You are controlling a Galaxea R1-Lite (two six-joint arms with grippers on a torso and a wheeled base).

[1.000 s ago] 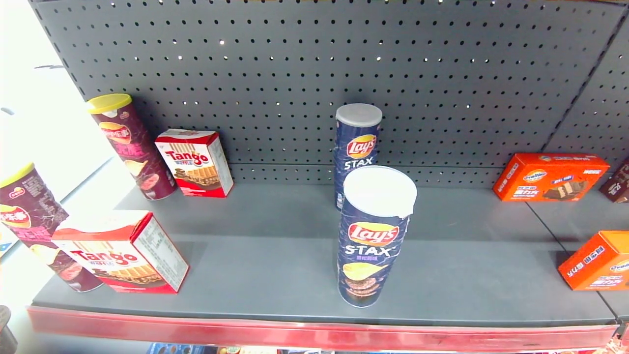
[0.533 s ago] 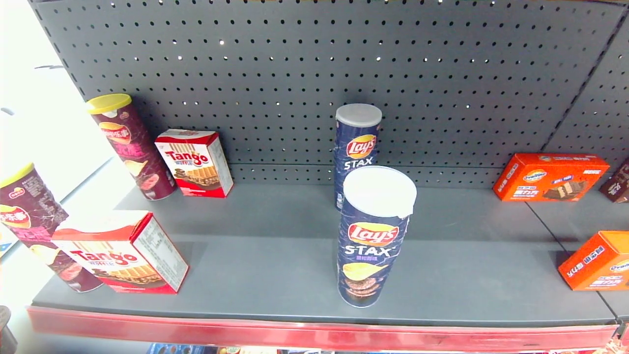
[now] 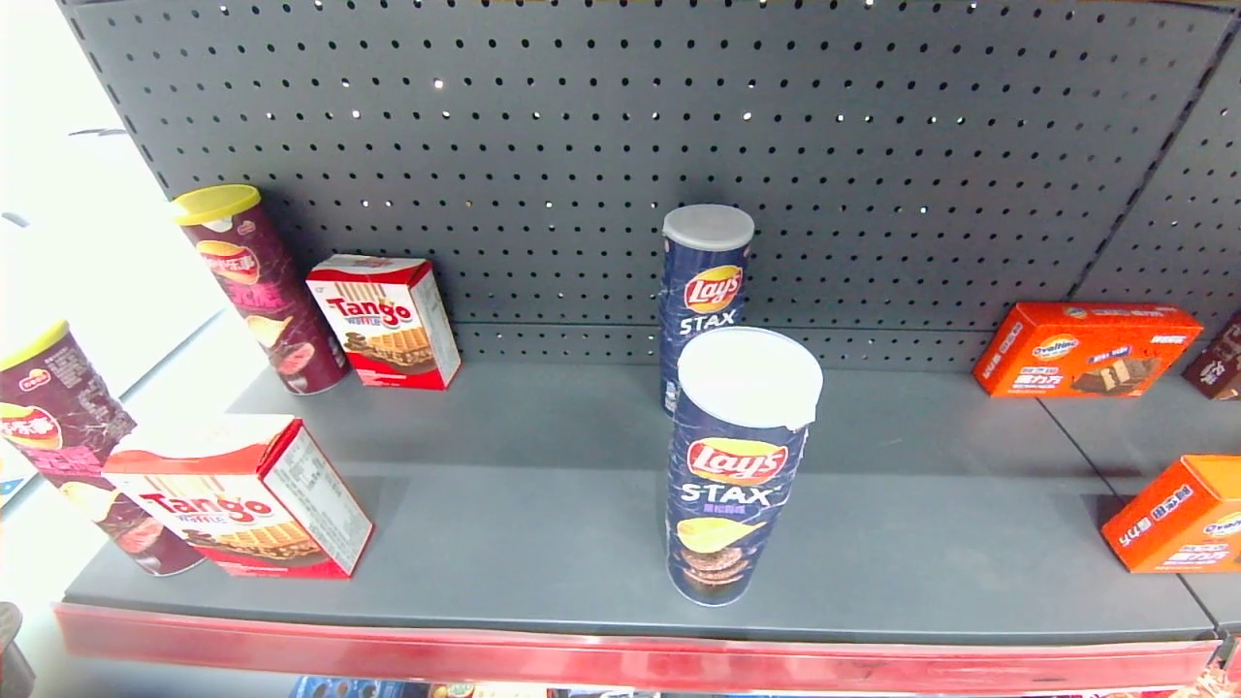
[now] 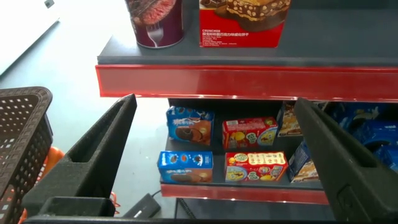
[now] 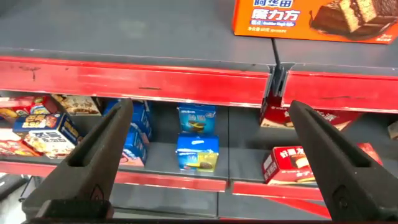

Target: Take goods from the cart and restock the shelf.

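Observation:
On the grey shelf [image 3: 543, 543] two blue chip cans stand upright, one near the front [image 3: 739, 465] and one behind it [image 3: 705, 291]. Two maroon cans [image 3: 260, 286] and two red-and-white wafer boxes [image 3: 238, 499] stand at the left. Orange boxes [image 3: 1084, 349] lie at the right. My left gripper [image 4: 215, 102] is open and holds nothing; it faces the shelf's red front strip [image 4: 249, 81], below the shelf board. A dark woven basket [image 4: 22, 143] is beside it. My right gripper [image 5: 211, 104] is open with nothing in it, below an orange box [image 5: 311, 18].
Lower shelves hold blue cookie boxes [image 4: 186, 124], red boxes [image 4: 249, 132] and more packs [image 5: 198, 149]. A divider [image 5: 275, 74] splits the red strip in the right wrist view. A perforated grey back panel [image 3: 620, 126] closes the shelf. Bare shelf lies between the wafer boxes and the blue cans.

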